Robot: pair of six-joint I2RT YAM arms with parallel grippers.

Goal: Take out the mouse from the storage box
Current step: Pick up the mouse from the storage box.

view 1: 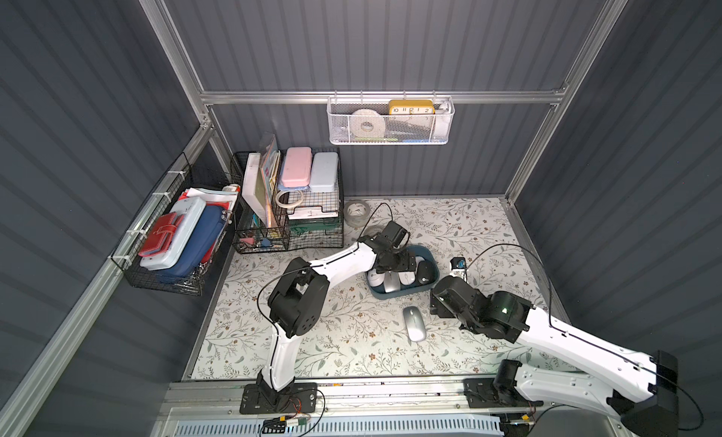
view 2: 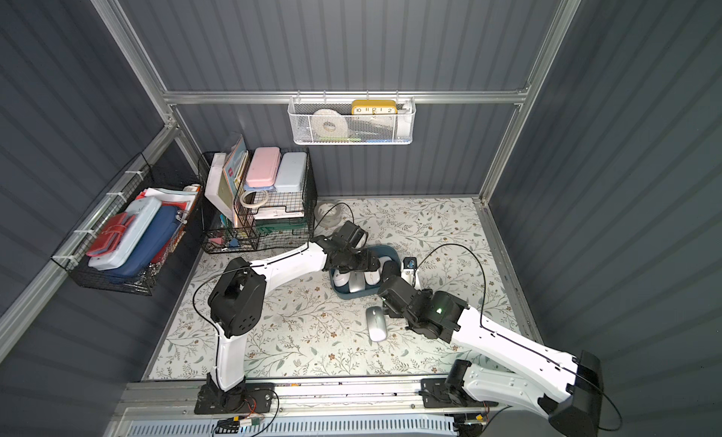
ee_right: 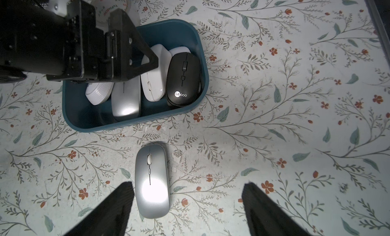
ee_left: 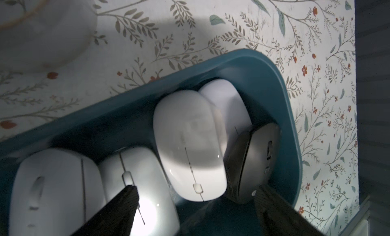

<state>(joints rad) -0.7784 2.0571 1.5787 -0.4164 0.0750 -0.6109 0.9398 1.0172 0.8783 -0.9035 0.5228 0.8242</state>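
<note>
One flat silver mouse point(ee_right: 152, 182) is lying outside the dark teal plastic storage box point(ee_right: 135, 121), more sitting inside; left gripper point(ee_left: 196, 187) and right gripper point(ee_right: 187, 183) are hovering, fingers released, empty.

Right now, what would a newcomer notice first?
The teal storage box, crowded with mice, with the open left gripper poised over them. Then one silver mouse lying alone on the floral table, on the robot's side of the box, below the open right gripper.

Left claw point(ee_left: 196, 187) blocks the view!
It covers half the shallow dark teal plastic storage box point(view 1: 394, 293) in both top views.
</note>
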